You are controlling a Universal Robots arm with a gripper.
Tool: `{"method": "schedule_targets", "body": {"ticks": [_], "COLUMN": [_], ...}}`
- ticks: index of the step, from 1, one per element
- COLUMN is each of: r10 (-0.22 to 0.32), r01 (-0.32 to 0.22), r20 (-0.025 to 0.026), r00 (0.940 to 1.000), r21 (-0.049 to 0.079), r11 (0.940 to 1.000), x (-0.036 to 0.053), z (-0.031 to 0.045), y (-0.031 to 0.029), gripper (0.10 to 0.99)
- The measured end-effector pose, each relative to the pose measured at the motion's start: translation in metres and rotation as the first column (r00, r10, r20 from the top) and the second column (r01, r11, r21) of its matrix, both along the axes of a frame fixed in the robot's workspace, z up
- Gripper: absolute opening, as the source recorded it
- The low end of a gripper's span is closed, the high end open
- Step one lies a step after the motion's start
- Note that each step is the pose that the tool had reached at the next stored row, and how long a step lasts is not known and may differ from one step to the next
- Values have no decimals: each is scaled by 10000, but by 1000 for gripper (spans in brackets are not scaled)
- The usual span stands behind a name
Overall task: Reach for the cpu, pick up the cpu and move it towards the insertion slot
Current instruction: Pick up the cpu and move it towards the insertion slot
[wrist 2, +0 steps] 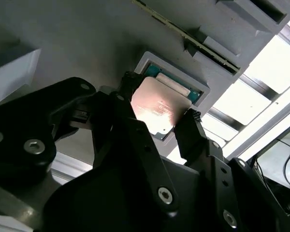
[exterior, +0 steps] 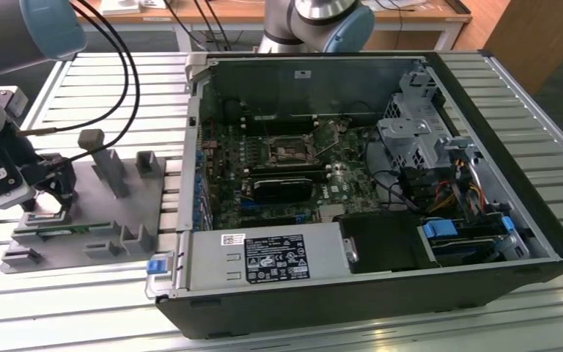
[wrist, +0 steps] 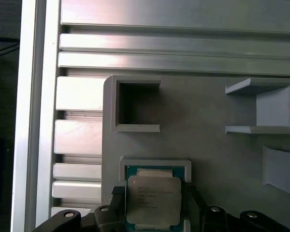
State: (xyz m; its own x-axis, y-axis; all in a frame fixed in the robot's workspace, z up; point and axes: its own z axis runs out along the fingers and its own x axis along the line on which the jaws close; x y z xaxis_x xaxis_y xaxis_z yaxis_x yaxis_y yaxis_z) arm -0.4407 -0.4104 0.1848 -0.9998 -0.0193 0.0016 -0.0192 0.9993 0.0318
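Note:
The cpu [wrist: 153, 202], a small square chip with a shiny silver top, sits between my gripper's black fingers [wrist: 192, 194] in its pale square nest [wrist: 155, 166] on the grey fixture. In the second wrist view the cpu [wrist 2: 158, 110] is flanked by the open fingers on two opposite edges, and the nest's green rim shows behind it. My gripper [exterior: 50, 207] stands at the exterior view's left, over the fixture plate and open around the cpu. The insertion slot [exterior: 289, 152], a silvery square frame with a dark centre, lies on the motherboard inside the open computer case, well to the exterior view's right of the gripper.
The grey fixture plate [exterior: 115, 213] carries several upright holders and a narrow green circuit strip [exterior: 62, 233]. The open black computer case [exterior: 516, 154] has tall walls, drive cages and cables. Black cables [exterior: 125, 81] hang above the fixture. A second arm's base [exterior: 316, 22] stands behind the case.

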Motion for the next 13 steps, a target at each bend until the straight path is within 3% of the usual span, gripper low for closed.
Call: {"method": "schedule_targets", "body": {"ticks": [4,5,9,13], "r10": [-1,-1,0,0], "r01": [1,1,0,0], "r20": [0,-1,1,1], "r00": [10000,10000,10000,10000], "r21": [19,26,51,76], "r11": [10000,10000,10000,10000], "x": [0,0,0,0], "z": [-4,-4,-3,75], "y": [0,0,0,0], "gripper": [608,541,541,541]}}
